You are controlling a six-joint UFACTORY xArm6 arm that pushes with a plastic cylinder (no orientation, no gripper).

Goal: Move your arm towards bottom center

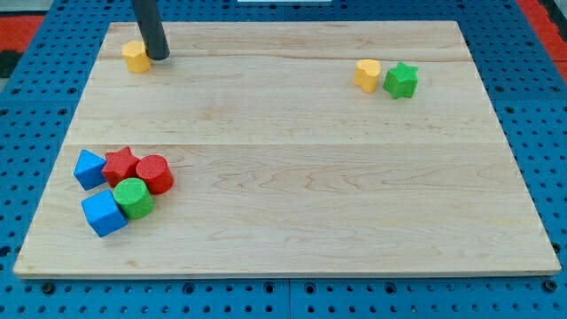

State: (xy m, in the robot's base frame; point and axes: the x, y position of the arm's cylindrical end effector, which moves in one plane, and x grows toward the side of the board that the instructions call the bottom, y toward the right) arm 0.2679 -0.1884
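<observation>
My tip (160,57) sits at the bench's (292,177) top left, touching the yellow block (135,57). The tool is a plain rod, holding nothing.

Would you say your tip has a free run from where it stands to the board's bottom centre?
Probably yes. My tip sits at the view's top left beside the yellow block; the diagonal passes right of the cluster around the red cylinder, over bare board.

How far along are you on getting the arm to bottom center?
Nothing looks done yet. My tip sits at the view's top left, right beside the yellow block. Left: the whole run across the board to its bottom center, passing right of the red cylinder.
</observation>
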